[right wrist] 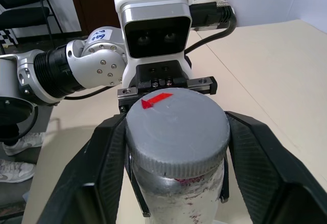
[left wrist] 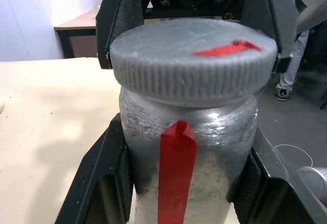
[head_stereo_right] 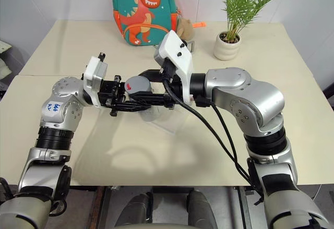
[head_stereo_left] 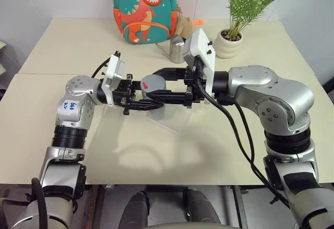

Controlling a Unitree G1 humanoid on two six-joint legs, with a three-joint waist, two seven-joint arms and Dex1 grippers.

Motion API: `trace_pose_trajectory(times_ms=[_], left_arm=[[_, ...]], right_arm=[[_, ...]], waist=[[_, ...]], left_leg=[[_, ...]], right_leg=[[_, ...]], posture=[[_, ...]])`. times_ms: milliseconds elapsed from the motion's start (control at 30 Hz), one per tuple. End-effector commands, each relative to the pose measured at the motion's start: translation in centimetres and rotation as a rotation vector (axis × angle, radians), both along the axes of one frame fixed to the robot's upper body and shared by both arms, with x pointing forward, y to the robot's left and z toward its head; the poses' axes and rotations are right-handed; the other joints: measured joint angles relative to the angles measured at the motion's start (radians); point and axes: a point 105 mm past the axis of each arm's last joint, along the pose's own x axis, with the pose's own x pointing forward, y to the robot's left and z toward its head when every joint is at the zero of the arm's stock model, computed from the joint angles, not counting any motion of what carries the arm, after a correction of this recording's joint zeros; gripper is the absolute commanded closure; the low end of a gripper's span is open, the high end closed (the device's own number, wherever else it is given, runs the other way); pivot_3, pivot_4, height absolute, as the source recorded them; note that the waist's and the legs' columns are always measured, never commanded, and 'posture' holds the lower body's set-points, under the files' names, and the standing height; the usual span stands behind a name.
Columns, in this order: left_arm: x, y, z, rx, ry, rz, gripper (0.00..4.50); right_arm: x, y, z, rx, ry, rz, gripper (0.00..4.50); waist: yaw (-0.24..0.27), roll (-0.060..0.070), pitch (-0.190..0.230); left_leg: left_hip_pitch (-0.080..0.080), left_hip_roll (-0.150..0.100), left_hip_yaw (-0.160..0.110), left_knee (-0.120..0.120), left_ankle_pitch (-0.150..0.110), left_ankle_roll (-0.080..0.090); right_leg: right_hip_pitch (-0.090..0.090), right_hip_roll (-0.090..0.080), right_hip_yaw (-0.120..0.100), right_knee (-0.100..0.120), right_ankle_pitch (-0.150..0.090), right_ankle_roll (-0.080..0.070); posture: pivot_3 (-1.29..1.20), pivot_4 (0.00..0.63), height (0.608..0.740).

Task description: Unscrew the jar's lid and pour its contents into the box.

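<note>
Left gripper [head_stereo_left: 136,99] is clamped on the body of the jar [left wrist: 191,157], holding it upright in the air just above the box [head_stereo_left: 175,115]. Its fingers [left wrist: 110,183] press both sides of the jar below the cap.

The lid [head_stereo_left: 152,84] is still seated on the jar, red mark on top; no gap at the threads is visible. So unscrewing is not yet done.

Right gripper [head_stereo_left: 168,85], reaching in from the right side of the jar, has its fingers [right wrist: 110,157] closed against the lid's ribbed rim, one on each side.

Contents cannot be seen; the jar is closed.

Judgement: grasp stage complete. Remaining: twist lid off, lift it clear, tip jar over the box.
</note>
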Motion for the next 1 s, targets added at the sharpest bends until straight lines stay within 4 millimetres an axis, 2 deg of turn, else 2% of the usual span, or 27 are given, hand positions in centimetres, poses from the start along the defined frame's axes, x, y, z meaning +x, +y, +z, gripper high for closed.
trace_pose_trajectory(times_ms=[33, 500, 633, 767, 833, 933, 1000], left_arm=[[-0.3, 0.0, 0.5, -0.006, -0.034, -0.005, 2.52], [-0.5, -0.1, -0.2, 0.016, -0.024, -0.020, 2.52], [-0.6, -0.1, -0.3, 0.017, -0.020, -0.015, 2.52], [-0.3, 0.7, -0.4, 0.015, -0.018, 0.028, 2.52], [-0.1, 1.5, 0.0, 0.004, -0.019, 0.068, 2.52], [0.1, 2.5, 0.2, 0.001, -0.022, 0.122, 2.52], [0.3, 3.1, 0.3, 0.000, -0.029, 0.159, 2.52]], right_arm=[[-0.8, 0.1, 1.6, 0.018, -0.071, 0.021, 1.62], [-0.1, -0.2, 3.1, 0.061, -0.097, -0.008, 1.62], [0.7, -1.0, 3.5, 0.061, -0.111, -0.059, 1.62], [3.5, -3.9, 3.6, 0.047, -0.125, -0.228, 1.62], [5.4, -6.7, 3.0, 0.025, -0.115, -0.365, 1.62], [7.3, -10.3, 1.2, -0.030, -0.071, -0.537, 1.62], [8.0, -12.5, -1.0, -0.085, -0.024, -0.629, 1.62]], waist=[[0.000, 0.000, 0.000], [0.000, 0.000, 0.000], [0.000, 0.000, 0.000], [0.001, 0.000, 0.000], [0.001, 0.000, 0.000], [0.001, 0.000, 0.000], [0.002, 0.000, 0.000]], left_leg=[[0.000, 0.000, 0.000, 0.000, 0.000, 0.000], [0.000, 0.000, 0.000, 0.000, 0.000, 0.000], [0.000, 0.000, 0.000, 0.000, 0.000, 0.000], [0.000, 0.000, 0.000, 0.000, 0.000, 0.000], [0.000, 0.000, 0.000, 0.000, 0.000, 0.000], [0.000, 0.000, 0.000, 0.000, 0.000, 0.000], [0.000, 0.000, 0.001, 0.000, 0.000, 0.000]], right_leg=[[0.000, 0.000, 0.000, 0.000, 0.000, 0.000], [0.000, 0.000, 0.000, 0.000, 0.000, 0.000], [0.000, 0.000, 0.000, 0.000, 0.000, 0.000], [0.000, 0.000, 0.000, 0.000, 0.000, 0.000], [0.000, 0.000, 0.000, 0.000, 0.000, 0.000], [0.000, 0.000, 0.000, -0.001, 0.000, 0.000], [0.000, 0.000, 0.000, -0.001, 0.000, 0.000]], posture=[[0.00, 0.150, 0.740], [0.00, 0.150, 0.740], [0.00, 0.150, 0.740], [0.00, 0.150, 0.740], [0.00, 0.150, 0.740], [0.00, 0.150, 0.740], [0.00, 0.150, 0.740]])
